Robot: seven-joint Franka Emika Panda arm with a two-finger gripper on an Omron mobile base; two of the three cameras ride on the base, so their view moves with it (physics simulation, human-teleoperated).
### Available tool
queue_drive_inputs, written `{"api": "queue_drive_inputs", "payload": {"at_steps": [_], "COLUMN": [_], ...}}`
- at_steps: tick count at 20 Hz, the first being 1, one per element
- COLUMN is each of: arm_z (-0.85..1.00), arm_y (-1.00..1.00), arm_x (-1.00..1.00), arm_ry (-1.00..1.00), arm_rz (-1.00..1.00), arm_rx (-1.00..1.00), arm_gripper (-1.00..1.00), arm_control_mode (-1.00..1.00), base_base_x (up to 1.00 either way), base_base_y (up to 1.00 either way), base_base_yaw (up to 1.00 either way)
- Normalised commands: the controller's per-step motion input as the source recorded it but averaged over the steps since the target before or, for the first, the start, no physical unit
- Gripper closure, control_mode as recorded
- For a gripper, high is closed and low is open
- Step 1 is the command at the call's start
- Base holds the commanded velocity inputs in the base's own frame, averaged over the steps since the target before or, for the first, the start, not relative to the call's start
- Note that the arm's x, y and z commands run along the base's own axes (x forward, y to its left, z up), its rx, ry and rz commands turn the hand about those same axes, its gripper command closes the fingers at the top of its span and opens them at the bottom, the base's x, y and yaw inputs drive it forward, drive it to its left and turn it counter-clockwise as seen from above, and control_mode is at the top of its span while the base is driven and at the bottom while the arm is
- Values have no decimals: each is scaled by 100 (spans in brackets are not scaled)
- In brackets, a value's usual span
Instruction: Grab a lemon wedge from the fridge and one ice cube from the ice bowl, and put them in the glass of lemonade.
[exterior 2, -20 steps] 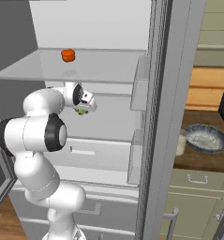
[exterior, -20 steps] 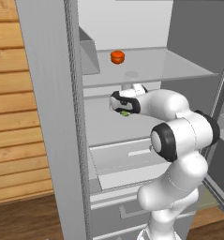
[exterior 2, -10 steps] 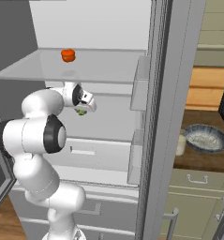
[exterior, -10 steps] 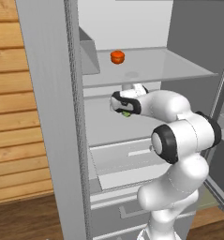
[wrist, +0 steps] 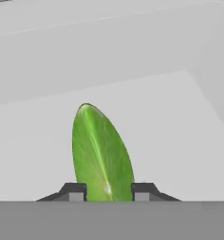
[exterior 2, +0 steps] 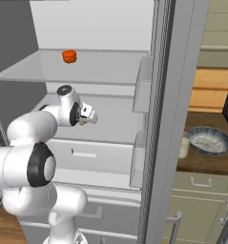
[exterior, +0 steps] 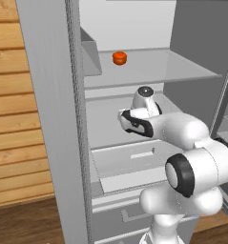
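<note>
Open grey-silver fridge [exterior 2: 165,95], round orange-red item [exterior 2: 69,55] on upper shelf, pincer [wrist: 105,192] clamped on bright green lemon wedge [wrist: 101,152] above middle shelf, grey speckled ice bowl [exterior 2: 210,141] beside clear lemonade glass [exterior 2: 183,147] on wooden worktop [exterior 2: 206,164]

Fridge [exterior 2: 163,119] open, arm reaching in over the middle shelf [exterior: 110,126]. Gripper [wrist: 105,191] above that shelf, lemon wedge [wrist: 101,152] between its fingertips [wrist: 74,191], touching both. Round squat item [exterior 2: 69,56] on the upper shelf [exterior 2: 106,69], above and behind the gripper. Right of the fridge: counter [exterior 2: 206,164] with ice bowl [exterior 2: 210,140]; glass of lemonade [exterior 2: 183,147] just beside the bowl's left.
</note>
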Motion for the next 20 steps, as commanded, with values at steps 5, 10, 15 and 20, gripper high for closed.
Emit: {"api": "queue_drive_inputs", "payload": {"at_steps": [5,10,15,20], "arm_z": [51,79,76,57], "arm_y": [-10,-13,-13,-7], "arm_x": [-77,-97,-100,-85], "arm_ry": [-4,0,6,31], "arm_rz": [0,0,1,1], "arm_rx": [0,0,0,-4], "arm_gripper": [100,100,100,100], "arm_control_mode": [-100,-100,-100,-100], "base_base_x": [0,0,0,0], "base_base_y": [0,0,0,0], "base_base_yaw": [0,0,0,0]}}
